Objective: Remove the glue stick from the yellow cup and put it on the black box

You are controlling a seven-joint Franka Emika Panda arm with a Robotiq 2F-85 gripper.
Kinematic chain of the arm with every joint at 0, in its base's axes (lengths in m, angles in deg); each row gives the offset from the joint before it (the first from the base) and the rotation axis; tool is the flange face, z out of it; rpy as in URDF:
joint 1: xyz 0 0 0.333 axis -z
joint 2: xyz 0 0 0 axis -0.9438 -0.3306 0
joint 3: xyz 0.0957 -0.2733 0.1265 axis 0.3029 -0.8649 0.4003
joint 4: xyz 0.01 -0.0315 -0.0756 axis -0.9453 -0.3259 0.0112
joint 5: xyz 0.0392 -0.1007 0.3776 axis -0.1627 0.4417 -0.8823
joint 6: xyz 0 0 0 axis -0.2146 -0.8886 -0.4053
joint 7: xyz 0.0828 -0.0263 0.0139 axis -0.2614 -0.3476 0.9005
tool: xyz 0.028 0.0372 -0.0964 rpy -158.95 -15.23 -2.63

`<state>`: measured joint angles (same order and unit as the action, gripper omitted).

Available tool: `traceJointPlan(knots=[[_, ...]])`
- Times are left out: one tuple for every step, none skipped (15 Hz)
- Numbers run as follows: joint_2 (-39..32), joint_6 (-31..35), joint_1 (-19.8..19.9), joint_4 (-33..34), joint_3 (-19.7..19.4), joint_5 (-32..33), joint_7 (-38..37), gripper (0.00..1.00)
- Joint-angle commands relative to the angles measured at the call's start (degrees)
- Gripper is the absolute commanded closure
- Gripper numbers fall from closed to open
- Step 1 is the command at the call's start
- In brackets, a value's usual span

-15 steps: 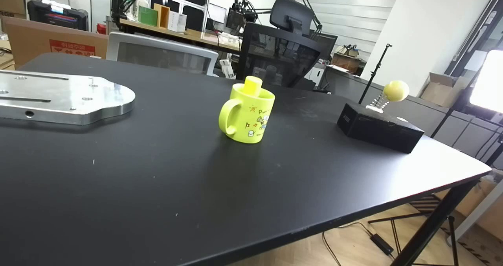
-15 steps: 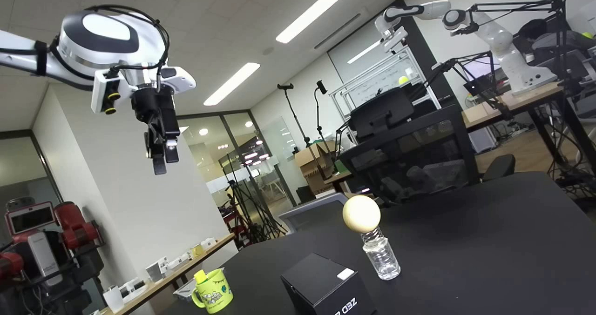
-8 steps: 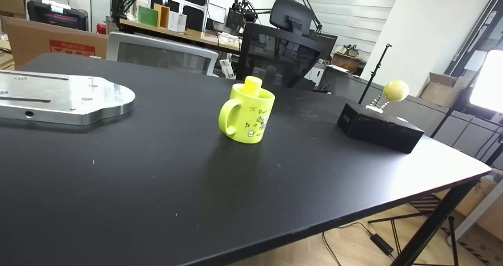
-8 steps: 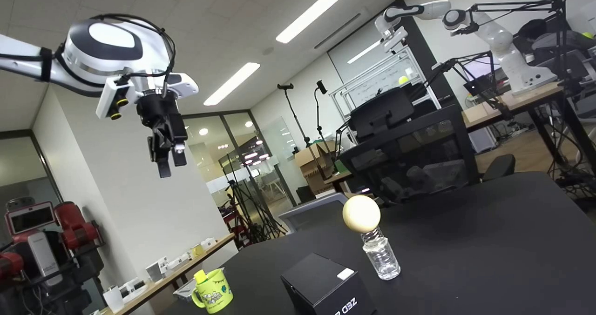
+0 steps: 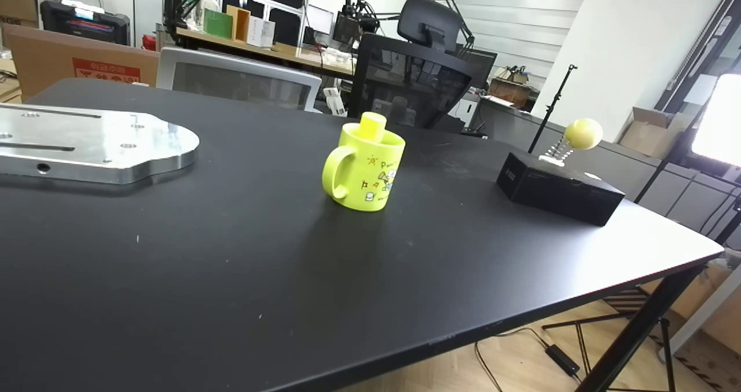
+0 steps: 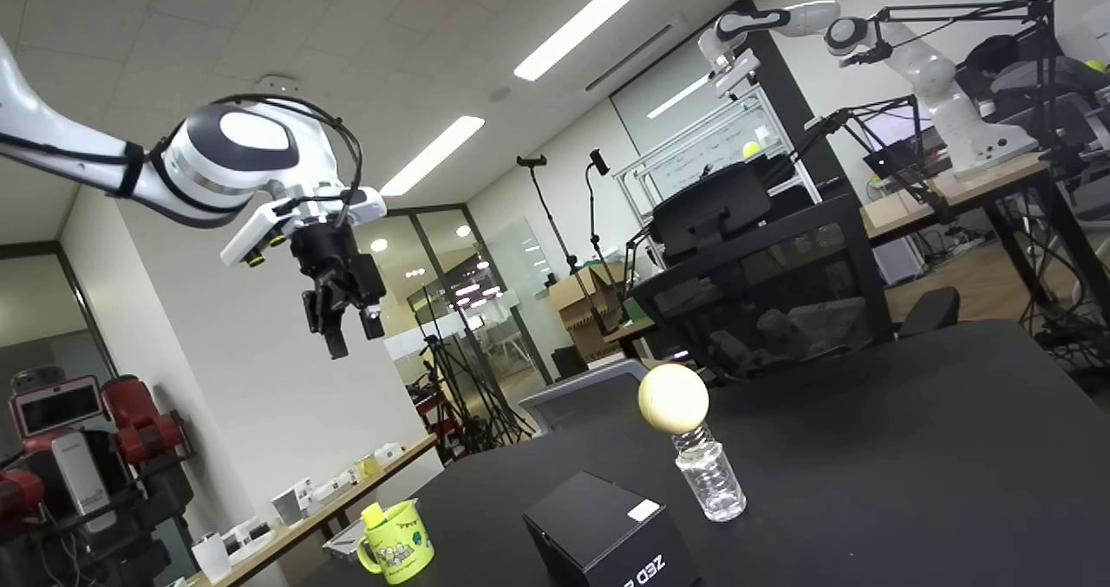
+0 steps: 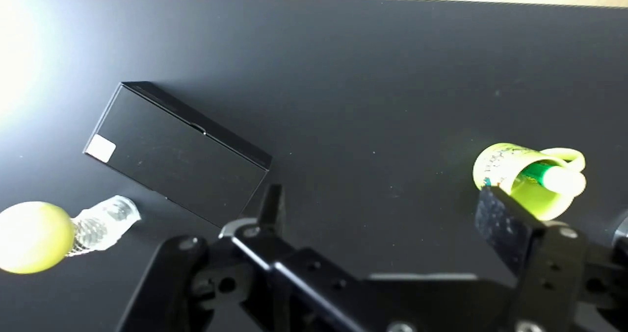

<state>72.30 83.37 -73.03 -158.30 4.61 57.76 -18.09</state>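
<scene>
On the counter (image 7: 373,91), in the wrist view, the black box (image 7: 174,158) lies left. The claw (image 7: 386,214) hangs high above, fingers (image 7: 505,226) spread apart. At right stands the yellow cup (image 7: 503,165) — in it, top above the rim, the glue stick (image 7: 557,179), well below the claw, past that side's finger.

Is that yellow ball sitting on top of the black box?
No, in an exterior view the yellow ball sits on a clear bottle, which stands on the table beside the black box.
</scene>
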Motion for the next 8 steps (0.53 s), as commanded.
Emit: traceJointPlan(knots=[[-5.57,-0.49,-1.76,4.92,1.29,0.62,-0.24,0.0],[-6.47,0.23,-2.45,5.18,1.96,1.22,-0.44,0.0],[-7.33,0.89,-3.13,5.54,2.55,1.46,-0.15,0.0],[-8.2,1.34,-3.88,5.94,3.21,1.98,0.3,0.0],[-9.08,1.84,-4.66,6.44,3.89,2.49,0.77,0.0],[-10.07,2.67,-5.6,6.97,4.67,3.41,0.78,0.0],[-10.97,3.09,-6.44,7.65,5.36,4.33,0.94,0.0],[-11.85,3.41,-7.34,8.34,6.1,5.03,0.89,0.0]])
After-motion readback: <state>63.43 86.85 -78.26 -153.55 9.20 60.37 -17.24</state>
